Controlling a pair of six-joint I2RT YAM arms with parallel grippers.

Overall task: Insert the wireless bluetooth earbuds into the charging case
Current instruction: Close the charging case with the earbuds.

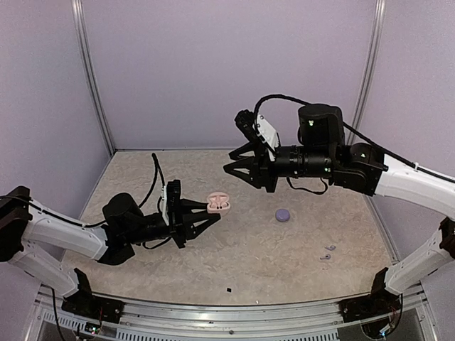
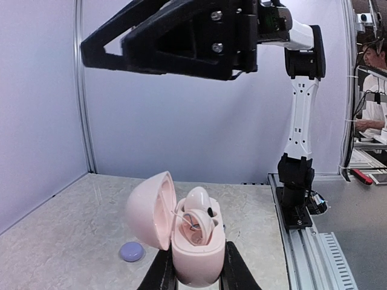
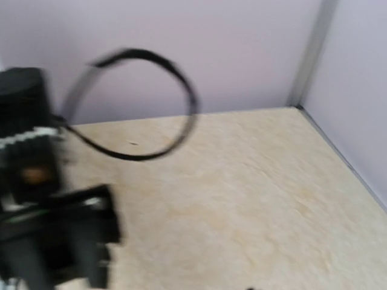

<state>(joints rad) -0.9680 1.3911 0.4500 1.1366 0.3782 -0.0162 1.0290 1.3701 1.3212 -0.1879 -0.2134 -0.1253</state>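
My left gripper [image 1: 213, 207] [image 2: 198, 275] is shut on the base of a pink charging case [image 1: 217, 204] [image 2: 199, 254], held well above the table. The case's lid [image 2: 151, 210] stands open to the back. Two pale pinkish earbuds [image 2: 201, 205] sit in its wells. Two tiny pale lilac-white earbuds [image 1: 328, 252] lie on the table at the front right. My right gripper [image 1: 237, 161] [image 2: 91, 51] hangs above and behind the pink case with its fingers apart and nothing between them. The right wrist view is blurred and does not show its fingers.
A closed lilac case [image 1: 283, 214] [image 2: 131, 251] lies on the table right of the pink one. A small black speck [image 1: 229, 290] sits near the front edge. The left arm [image 3: 48, 241] and its cable [image 3: 145, 103] fill the left of the right wrist view. Walls enclose three sides.
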